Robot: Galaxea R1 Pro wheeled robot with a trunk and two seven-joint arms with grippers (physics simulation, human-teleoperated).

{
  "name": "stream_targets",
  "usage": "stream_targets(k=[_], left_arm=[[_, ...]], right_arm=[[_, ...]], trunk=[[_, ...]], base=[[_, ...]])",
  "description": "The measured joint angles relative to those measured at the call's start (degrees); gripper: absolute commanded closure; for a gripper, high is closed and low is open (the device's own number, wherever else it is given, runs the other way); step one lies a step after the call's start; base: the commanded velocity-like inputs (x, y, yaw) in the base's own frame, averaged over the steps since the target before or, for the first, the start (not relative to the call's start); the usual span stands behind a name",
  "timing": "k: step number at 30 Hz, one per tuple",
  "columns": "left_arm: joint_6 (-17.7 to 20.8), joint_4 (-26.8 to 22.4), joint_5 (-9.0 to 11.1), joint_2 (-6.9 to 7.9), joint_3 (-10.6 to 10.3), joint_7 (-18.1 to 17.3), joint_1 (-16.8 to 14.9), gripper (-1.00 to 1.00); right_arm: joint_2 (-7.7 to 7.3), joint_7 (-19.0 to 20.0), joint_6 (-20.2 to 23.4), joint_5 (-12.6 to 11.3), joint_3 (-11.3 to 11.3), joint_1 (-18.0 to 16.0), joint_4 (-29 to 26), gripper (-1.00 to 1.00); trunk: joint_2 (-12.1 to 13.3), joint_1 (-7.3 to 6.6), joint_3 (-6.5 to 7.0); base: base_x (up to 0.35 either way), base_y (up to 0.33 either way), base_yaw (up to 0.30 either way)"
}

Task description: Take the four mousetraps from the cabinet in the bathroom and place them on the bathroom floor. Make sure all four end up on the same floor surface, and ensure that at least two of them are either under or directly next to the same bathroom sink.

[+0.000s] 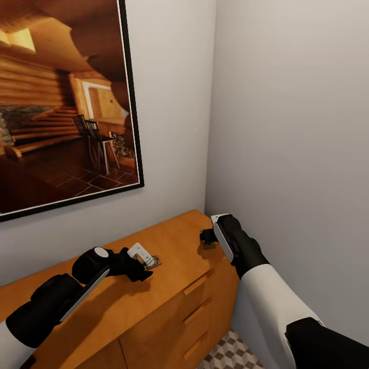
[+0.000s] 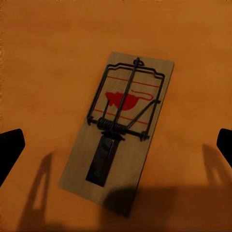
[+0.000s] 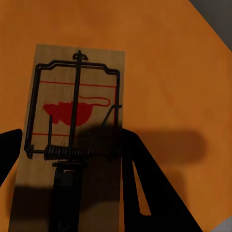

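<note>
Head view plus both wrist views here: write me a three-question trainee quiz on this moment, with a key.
1. True or false: the wooden mousetrap with black wire under the left end effector lies on the tiled floor.
2. What does the second wooden mousetrap below the right end effector rest on: A) orange-brown wooden cabinet top, B) sink, C) bathtub?
3. What colour is the printed mark on each trap?

Key: 1 false, it lies on the cabinet top. 2 A. 3 red.

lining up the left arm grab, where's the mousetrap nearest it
In the head view the mousetrap lies flat on the cabinet top, just beyond the left claw. In the left wrist view it sits between the open fingers, untouched.
</note>
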Motion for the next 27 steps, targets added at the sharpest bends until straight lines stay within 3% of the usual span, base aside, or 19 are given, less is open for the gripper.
stream_targets(k=[27], left_arm=[[0.0, 0.2, -0.2, 0.00, 0.2, 0.0, 0.0, -1.00]], right_arm=[[0.00, 0.0, 0.0, 0.1, -0.1, 0.0, 0.1, 1.00]], trunk=[[0.0, 0.00, 0.00]], base=[[0.000, 0.000, 0.000]])
